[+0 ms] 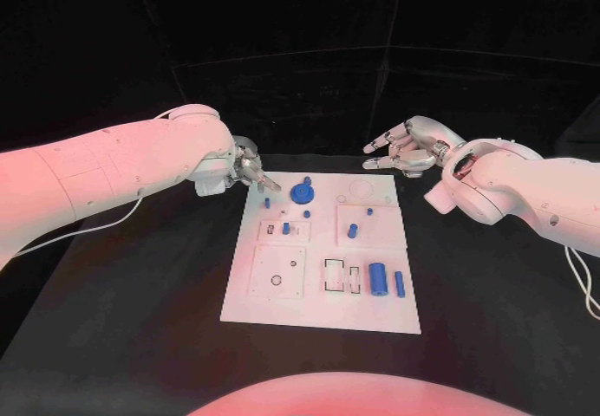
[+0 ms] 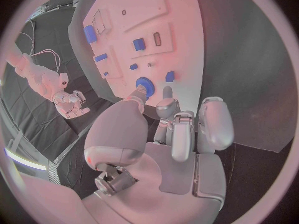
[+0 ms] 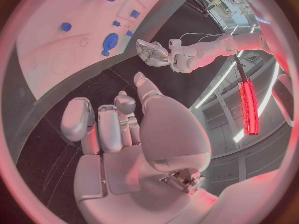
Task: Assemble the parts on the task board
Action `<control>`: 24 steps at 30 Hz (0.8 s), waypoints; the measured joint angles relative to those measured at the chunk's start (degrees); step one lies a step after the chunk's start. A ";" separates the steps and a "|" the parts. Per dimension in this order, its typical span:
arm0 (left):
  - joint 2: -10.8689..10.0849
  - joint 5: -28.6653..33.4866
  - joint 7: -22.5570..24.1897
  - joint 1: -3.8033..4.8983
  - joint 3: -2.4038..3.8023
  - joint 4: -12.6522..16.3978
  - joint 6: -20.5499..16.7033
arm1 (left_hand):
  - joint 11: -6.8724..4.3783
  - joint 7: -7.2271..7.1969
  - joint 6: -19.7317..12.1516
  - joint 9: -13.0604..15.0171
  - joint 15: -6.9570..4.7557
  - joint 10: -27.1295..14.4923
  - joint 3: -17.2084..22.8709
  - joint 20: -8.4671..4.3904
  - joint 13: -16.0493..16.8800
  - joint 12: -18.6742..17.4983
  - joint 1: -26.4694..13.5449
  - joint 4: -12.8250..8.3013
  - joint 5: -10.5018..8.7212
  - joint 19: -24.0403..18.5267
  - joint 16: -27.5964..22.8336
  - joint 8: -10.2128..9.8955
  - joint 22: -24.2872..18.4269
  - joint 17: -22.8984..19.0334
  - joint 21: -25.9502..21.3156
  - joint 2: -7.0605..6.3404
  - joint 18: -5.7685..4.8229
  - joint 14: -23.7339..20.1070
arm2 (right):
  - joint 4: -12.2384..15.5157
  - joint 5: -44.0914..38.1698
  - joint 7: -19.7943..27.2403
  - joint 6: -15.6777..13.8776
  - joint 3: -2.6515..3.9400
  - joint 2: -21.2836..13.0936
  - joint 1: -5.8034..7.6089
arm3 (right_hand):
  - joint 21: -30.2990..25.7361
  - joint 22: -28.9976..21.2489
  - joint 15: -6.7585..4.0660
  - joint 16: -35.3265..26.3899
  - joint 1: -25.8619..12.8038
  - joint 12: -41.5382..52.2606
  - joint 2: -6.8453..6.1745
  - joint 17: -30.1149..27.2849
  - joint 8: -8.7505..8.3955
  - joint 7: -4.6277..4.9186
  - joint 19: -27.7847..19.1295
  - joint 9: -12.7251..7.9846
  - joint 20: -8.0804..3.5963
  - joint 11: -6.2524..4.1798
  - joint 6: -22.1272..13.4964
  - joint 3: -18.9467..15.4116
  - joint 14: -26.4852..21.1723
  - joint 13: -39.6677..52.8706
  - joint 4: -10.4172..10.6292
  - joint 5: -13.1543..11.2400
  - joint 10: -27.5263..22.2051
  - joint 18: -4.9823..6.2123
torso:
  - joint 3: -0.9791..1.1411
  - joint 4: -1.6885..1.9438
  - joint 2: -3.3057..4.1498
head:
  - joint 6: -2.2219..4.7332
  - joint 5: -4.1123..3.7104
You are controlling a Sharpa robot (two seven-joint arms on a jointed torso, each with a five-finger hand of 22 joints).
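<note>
Both hands hover at the far end of the task board point(image 1: 322, 251), nothing held.

We see the left hand point(image 1: 240, 170) over the board's far left corner, fingers curled in; the right hand point(image 1: 407, 145) beyond its far right corner, fingers spread. Blue parts point(image 1: 378, 279) sit on the board, a round one point(image 1: 302, 191) nearest the left hand.

One white task board point(image 1: 251, 305) on one black table point(image 1: 138, 329). Blue parts on the board, as seen in the head view: one round gear-like disc point(image 1: 302, 191), one large cylinder point(image 1: 378, 279), one slim cylinder point(image 1: 399, 283), and several small pieces point(image 1: 285, 228). Two silver hands: left hand point(image 1: 241, 170), right hand point(image 1: 407, 145).
</note>
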 measured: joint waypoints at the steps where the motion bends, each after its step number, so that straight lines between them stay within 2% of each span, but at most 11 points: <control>1: 0.30 0.00 0.00 -0.02 -0.02 -0.72 0.43 | 0.00 0.10 0.08 -0.06 0.00 0.00 -0.13 0.00 0.06 0.00 0.00 0.00 0.00 0.00 0.00 0.00 0.02 0.00 0.00 0.00 0.00 0.00 | 0.00 0.00 0.00 0.00 0.00 0.02 0.00 | 0.00 0.00 0.00 0.00 0.00 0.00 0.00 0.00 0.00 0.00 0.00 0.00 0.00 0.00 0.00 0.00 0.00 0.00 0.00 0.00 0.00 0.00 | -0.02 -0.02 0.03 | 0.05 0.00; 12: 3.73 -0.41 -0.02 -1.46 -0.18 -7.42 3.38 | 0.00 -0.32 0.90 -0.82 0.00 0.00 -2.93 0.00 0.25 0.36 -0.45 1.83 0.00 0.00 0.00 0.00 0.37 0.00 0.00 0.45 0.00 0.00 | -0.09 0.01 0.01 0.00 0.00 0.07 0.00 | 0.00 0.00 0.00 0.00 0.00 0.00 0.00 0.00 0.00 0.00 0.00 0.00 0.00 0.00 0.00 0.00 0.00 0.00 0.00 0.00 0.00 0.00 | -0.12 -0.04 0.15 | 0.12 0.29; 16: 4.30 -0.58 -0.03 -1.98 -0.22 -8.58 3.70 | 0.00 -0.32 0.90 -1.02 0.00 0.00 -3.84 0.00 0.24 0.36 -0.45 2.28 0.00 0.00 0.00 0.00 0.37 0.00 0.00 0.45 0.00 0.00 | -0.19 0.01 0.03 0.01 0.00 0.14 -0.01 | 0.00 -0.02 0.00 0.00 0.00 0.00 0.00 0.00 0.00 0.00 0.00 0.00 0.00 0.00 0.00 0.00 0.00 -0.04 0.00 0.00 0.00 0.00 | -0.15 -0.10 0.14 | 0.02 0.35; 24: 5.03 -0.84 -0.03 -2.23 -0.21 -9.43 3.88 | 0.00 -0.32 0.90 -1.12 -0.01 0.00 -4.16 0.00 0.24 0.36 -0.45 2.61 0.00 0.00 0.00 0.00 0.44 0.00 0.00 0.45 0.01 0.00 | -0.34 0.04 0.06 0.02 0.00 0.37 -0.01 | 0.00 -0.05 0.00 0.00 -0.23 0.00 0.24 0.00 0.00 0.00 0.00 0.00 0.00 0.00 0.00 0.00 0.00 -0.04 0.00 0.00 0.00 0.00 | -0.09 -0.12 0.10 | -0.01 0.31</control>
